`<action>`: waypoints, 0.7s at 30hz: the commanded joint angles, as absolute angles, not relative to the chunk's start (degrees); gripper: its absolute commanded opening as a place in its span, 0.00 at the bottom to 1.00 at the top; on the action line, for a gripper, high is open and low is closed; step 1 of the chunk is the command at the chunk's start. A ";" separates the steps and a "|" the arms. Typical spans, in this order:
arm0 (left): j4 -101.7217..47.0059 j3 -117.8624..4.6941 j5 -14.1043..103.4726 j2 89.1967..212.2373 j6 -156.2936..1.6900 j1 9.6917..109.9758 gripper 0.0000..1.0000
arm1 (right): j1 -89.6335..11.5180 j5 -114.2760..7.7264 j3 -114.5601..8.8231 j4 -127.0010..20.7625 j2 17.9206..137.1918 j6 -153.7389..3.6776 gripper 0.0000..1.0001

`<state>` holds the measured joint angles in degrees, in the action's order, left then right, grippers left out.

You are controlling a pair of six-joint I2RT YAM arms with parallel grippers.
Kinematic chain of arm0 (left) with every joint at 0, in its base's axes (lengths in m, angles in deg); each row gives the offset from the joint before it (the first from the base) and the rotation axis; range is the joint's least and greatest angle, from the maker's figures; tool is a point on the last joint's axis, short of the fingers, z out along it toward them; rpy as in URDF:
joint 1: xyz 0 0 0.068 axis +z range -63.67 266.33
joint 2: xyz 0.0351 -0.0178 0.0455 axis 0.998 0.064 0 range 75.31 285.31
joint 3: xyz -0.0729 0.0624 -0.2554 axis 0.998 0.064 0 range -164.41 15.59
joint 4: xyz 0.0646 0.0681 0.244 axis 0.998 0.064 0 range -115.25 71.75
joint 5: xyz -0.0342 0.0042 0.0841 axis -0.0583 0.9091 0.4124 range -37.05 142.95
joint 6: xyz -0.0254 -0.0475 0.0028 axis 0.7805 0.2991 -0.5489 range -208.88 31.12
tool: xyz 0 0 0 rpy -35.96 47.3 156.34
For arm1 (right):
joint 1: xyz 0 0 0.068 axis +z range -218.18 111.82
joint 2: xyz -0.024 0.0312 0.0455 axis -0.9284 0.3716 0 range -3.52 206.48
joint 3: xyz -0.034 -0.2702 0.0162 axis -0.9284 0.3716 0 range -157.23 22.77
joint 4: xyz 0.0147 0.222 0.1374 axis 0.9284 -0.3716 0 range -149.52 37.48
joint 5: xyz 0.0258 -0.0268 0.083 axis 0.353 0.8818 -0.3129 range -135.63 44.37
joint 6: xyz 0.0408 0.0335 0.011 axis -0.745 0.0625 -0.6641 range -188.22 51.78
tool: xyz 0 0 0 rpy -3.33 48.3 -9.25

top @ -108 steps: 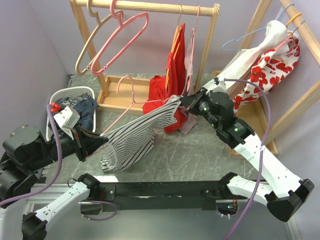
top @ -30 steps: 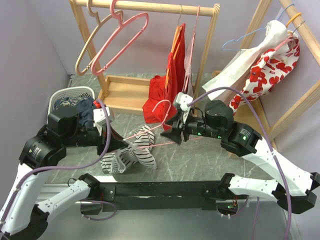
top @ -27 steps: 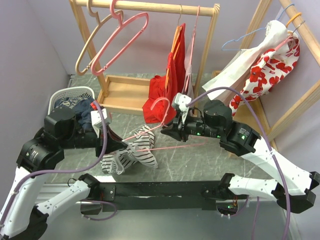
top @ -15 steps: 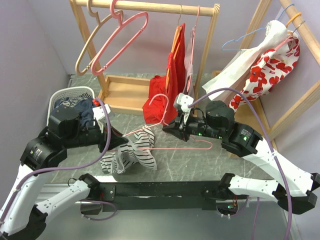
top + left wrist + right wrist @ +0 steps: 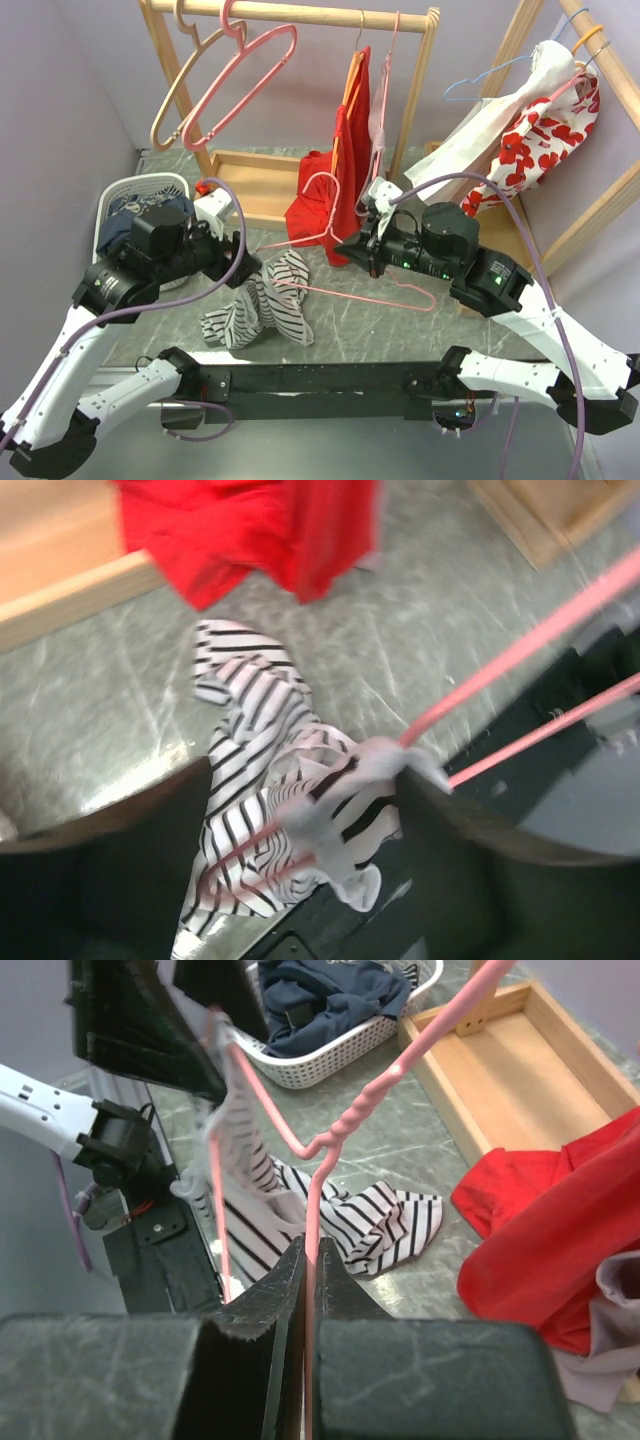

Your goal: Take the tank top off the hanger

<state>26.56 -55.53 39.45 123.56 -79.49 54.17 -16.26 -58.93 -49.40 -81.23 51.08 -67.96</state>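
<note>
The striped tank top [image 5: 262, 305] lies crumpled on the grey table, below the pink hanger [image 5: 350, 296]. One strap of the top [image 5: 370, 770] is still draped over the hanger's [image 5: 500, 665] end. My right gripper [image 5: 362, 248] is shut on the hanger's neck [image 5: 310, 1210], holding it above the tank top [image 5: 370, 1220]. My left gripper [image 5: 243, 265] hovers over the cloth, open. In the left wrist view that draped strap sits between the spread fingers of the left gripper [image 5: 300, 825], neither finger pressing it. The right gripper [image 5: 310, 1260] pinches only the pink wire.
A wooden clothes rack [image 5: 290, 14] stands behind, with empty pink and beige hangers and red garments [image 5: 345, 170] hanging to its base. A white basket [image 5: 125, 192] with dark clothes sits at the left. A second rack with a floral garment [image 5: 530, 140] is at the right.
My left gripper has opened and let go of the tank top, which slumped onto the table. My right gripper has closed on the hanger.
</note>
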 commanded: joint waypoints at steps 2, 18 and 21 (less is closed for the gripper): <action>24.58 -55.34 46.97 123.83 -77.19 54.78 0.82 | -16.15 -54.52 -48.78 -75.29 50.18 -71.29 0.00; 25.63 -54.64 56.02 122.24 -74.65 54.96 0.96 | -18.35 -51.96 -50.79 -79.67 50.26 -69.71 0.00; 25.37 -53.94 53.49 122.94 -74.64 55.04 0.96 | -18.26 -51.43 -50.19 -79.43 50.09 -70.06 0.00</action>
<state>26.45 -54.91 53.28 122.07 -75.84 54.67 -17.99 -52.07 -48.41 -80.91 51.04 -70.22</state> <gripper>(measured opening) 0.967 0.039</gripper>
